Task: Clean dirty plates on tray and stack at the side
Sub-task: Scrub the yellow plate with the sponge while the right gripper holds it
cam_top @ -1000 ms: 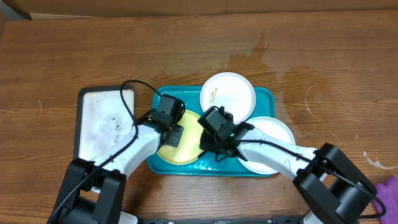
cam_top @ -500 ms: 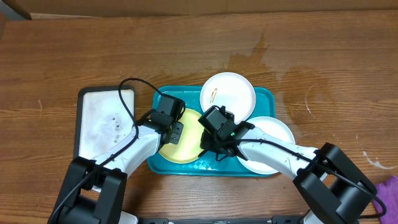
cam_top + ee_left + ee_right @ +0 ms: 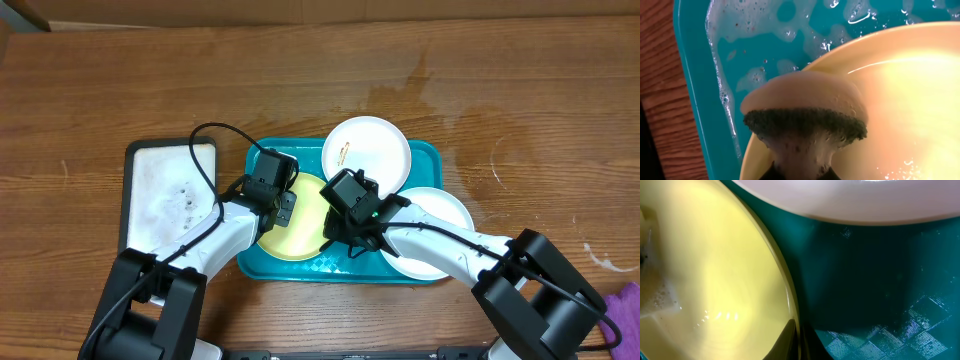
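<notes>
Teal tray (image 3: 428, 160) on the wooden table (image 3: 120, 90), holding three plates. The left gripper (image 3: 283, 212), fingers nearly cut off in its wrist view, pinches a foamy sponge (image 3: 805, 107) resting on the left rim of the yellow-green plate (image 3: 295, 240). The right gripper (image 3: 335, 235), largely hidden overhead, is closed narrowly on that plate's right edge. One white plate (image 3: 366, 150) lies at the top of the tray, just right of centre. Another white plate (image 3: 445, 205), partly under the right arm, overhangs the right rim.

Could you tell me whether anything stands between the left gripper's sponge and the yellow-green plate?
Nothing visible does: the sponge in the left gripper sits directly over the rim of the yellow-green plate, with only suds on the teal tray beside it.
</notes>
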